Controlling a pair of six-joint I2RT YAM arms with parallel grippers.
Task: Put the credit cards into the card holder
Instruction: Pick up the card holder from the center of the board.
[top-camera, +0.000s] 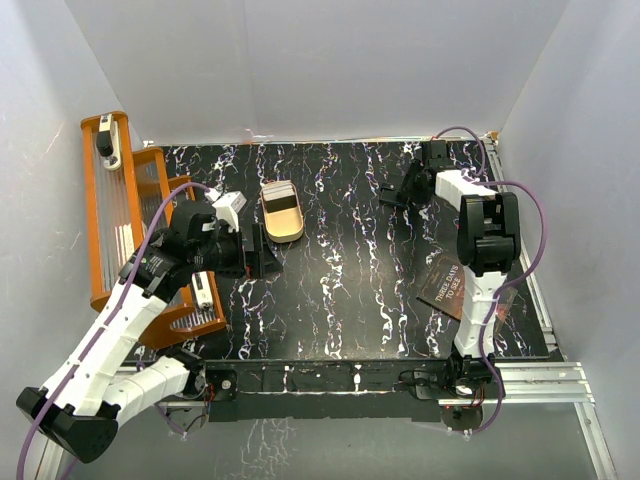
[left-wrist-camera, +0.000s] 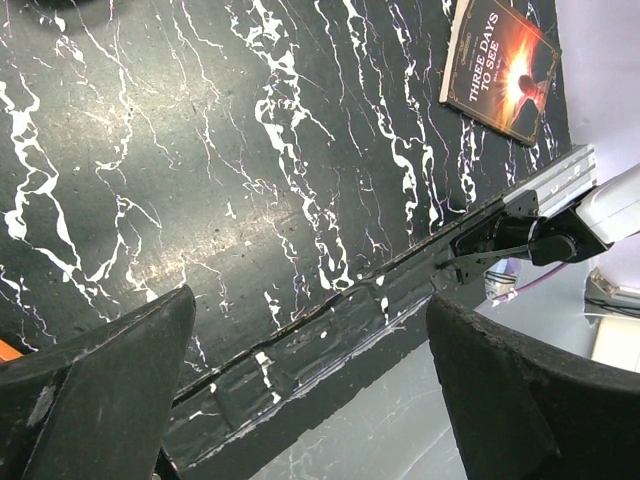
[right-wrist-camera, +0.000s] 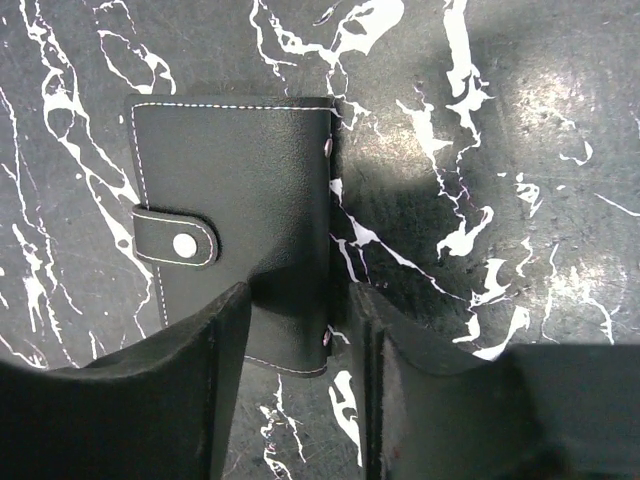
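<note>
Right gripper (right-wrist-camera: 300, 300): jaws are seen partly spread, with the riveted edge of the card holder (right-wrist-camera: 235, 180) framed in the gap; contact cannot be told. The holder is found flat and snapped shut, upper left of that wrist view, on the marbled table (right-wrist-camera: 520, 150). Left gripper (left-wrist-camera: 310, 300): jaws are held spread wide, nothing between them. A book (left-wrist-camera: 500, 65) is spotted upper right there, and a tray (top-camera: 282, 212) upper centre from above.
</note>
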